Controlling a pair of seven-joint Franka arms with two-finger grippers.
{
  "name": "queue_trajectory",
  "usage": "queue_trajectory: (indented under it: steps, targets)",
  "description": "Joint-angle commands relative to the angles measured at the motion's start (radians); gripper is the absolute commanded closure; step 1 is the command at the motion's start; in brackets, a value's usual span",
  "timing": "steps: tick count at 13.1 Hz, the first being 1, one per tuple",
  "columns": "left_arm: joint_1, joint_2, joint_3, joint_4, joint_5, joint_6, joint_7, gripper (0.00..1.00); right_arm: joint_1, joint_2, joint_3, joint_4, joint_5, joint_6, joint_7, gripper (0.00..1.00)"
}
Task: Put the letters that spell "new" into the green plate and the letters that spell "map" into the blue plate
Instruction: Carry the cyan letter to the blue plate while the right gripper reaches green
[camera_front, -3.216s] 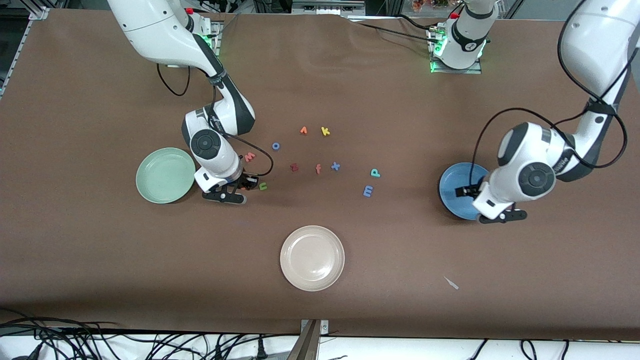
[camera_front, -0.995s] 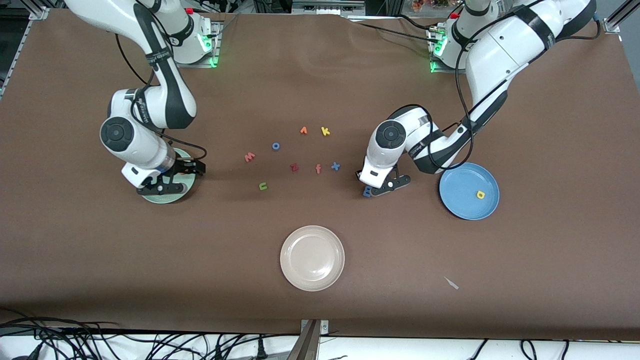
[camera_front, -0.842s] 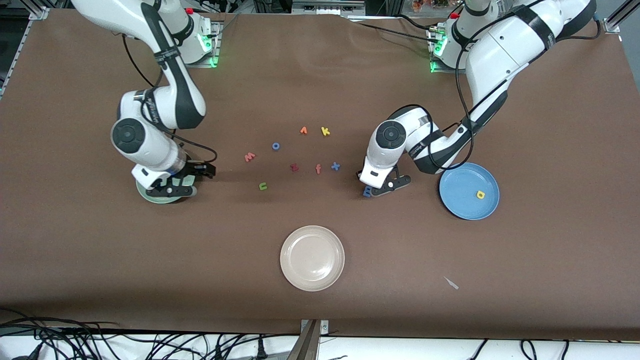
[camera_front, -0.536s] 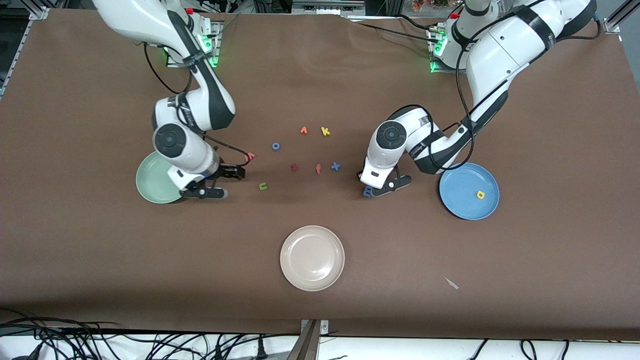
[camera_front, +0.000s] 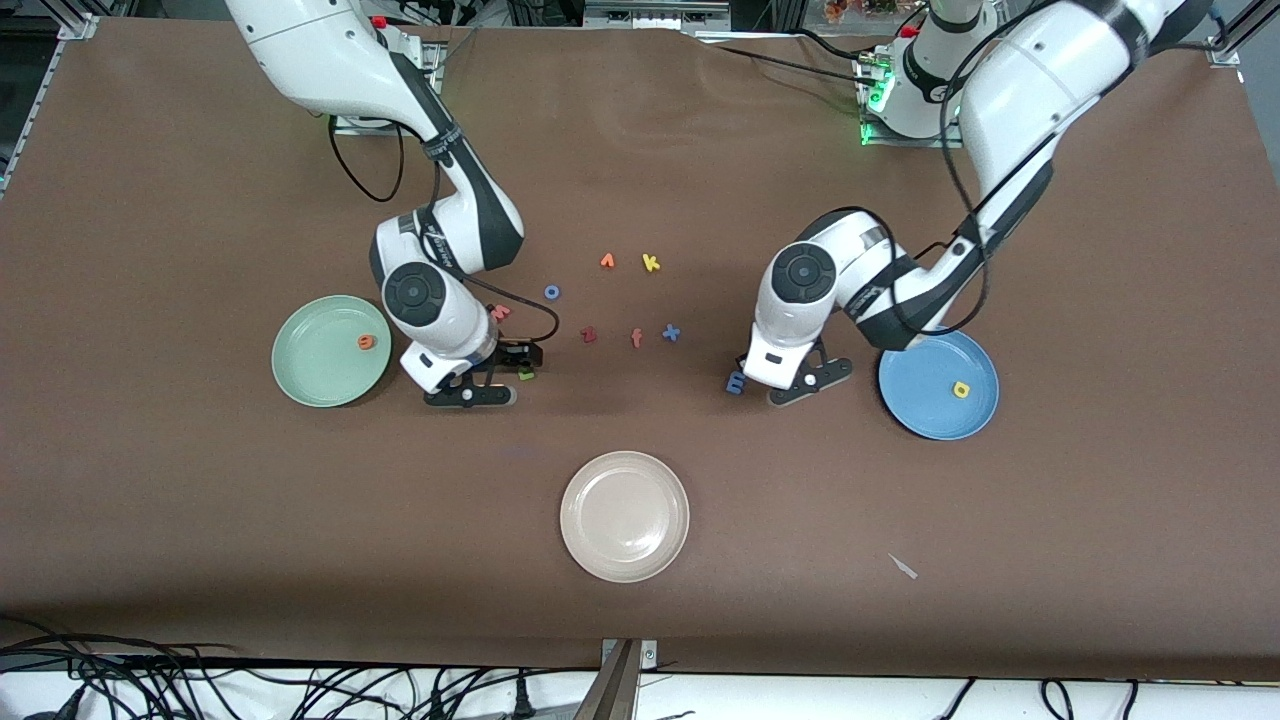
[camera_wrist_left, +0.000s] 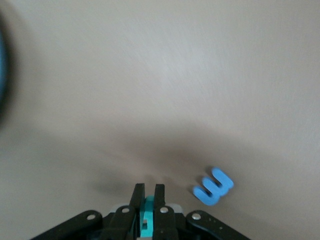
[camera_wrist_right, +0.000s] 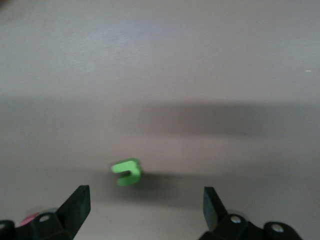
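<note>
Between left gripper (camera_wrist_left: 147, 200) fingers, teal p (camera_wrist_left: 146, 216), hidden from front camera.

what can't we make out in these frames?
- Salmon w: front view, partly covered by the right arm's wrist.
- Teal p: left wrist view, only a sliver between the left gripper's shut fingers; hidden in front view.
- Blue plate: left wrist view, blurred, cut by the edge.
</note>
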Motion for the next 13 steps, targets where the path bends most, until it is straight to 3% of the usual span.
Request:
queue_trajectory:
  steps: [1,3,5,9,11,13]
  targets:
    - [0.144,-0.083,-0.095,0.032,-0.093,-0.155,0.177,1.00,0.032,0.041,-0.002,0.040,-0.006,-0.002,0.007,0.00]
    - [0.259,-0.094,-0.152,0.058,-0.110,-0.290,0.319,1.00,0.041,0.055,-0.002,0.040,-0.024,0.011,-0.003,0.00]
    - [0.347,-0.094,-0.153,0.058,-0.109,-0.358,0.460,1.00,0.049,0.063,-0.002,0.040,-0.027,0.019,-0.005,0.01]
    - [0.413,-0.031,-0.088,0.057,-0.051,-0.331,0.611,1.00,0.047,0.083,-0.002,0.053,-0.078,0.019,-0.025,0.04]
    - [0.407,0.026,-0.028,0.048,-0.003,-0.261,0.631,1.00,0.049,0.098,-0.002,0.073,-0.076,0.018,-0.025,0.10]
    - [0.404,0.069,-0.012,0.048,0.051,-0.239,0.634,0.96,0.049,0.097,-0.002,0.075,-0.076,0.018,-0.025,0.19]
